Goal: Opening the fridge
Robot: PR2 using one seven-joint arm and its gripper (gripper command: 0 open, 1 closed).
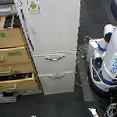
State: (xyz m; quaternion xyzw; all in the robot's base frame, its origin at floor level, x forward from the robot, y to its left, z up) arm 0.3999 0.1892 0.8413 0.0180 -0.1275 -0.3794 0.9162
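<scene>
Exterior view, seen from above. At the left of the frame stood a tan wooden drawer cabinet [12, 60] with several drawers, the lowest ones appearing pulled partly out, and green labels on two drawer fronts. Just beside it, filling the centre from the top edge downward, stood the tall off-white refrigerator [54, 24]; its large upper door carried a small sticker with a green figure [34, 6] near the upper left corner and lay flush with the body, so the fridge was judged closed and the task not yet begun. Below the door sat two drawers, an upper one with a silver bar handle [54, 58] and a lower one with a like handle [57, 76], both handles running horizontally across the frame. A dark vertical strip along the door's left edge may have been a seam or grip; the picture was too coarse to tell. At the right of the frame, apart from the fridge, stood the white-and-blue rounded robot body [108, 58], with loose cables between it and the fridge. No gripper could be picked out with confidence: two small pale shapes at the bottom edge were too blurred to identify, so the state of the fingers could not be told. The fridge lay toward the frame's left of the robot, its long axis vertical in the frame.
</scene>
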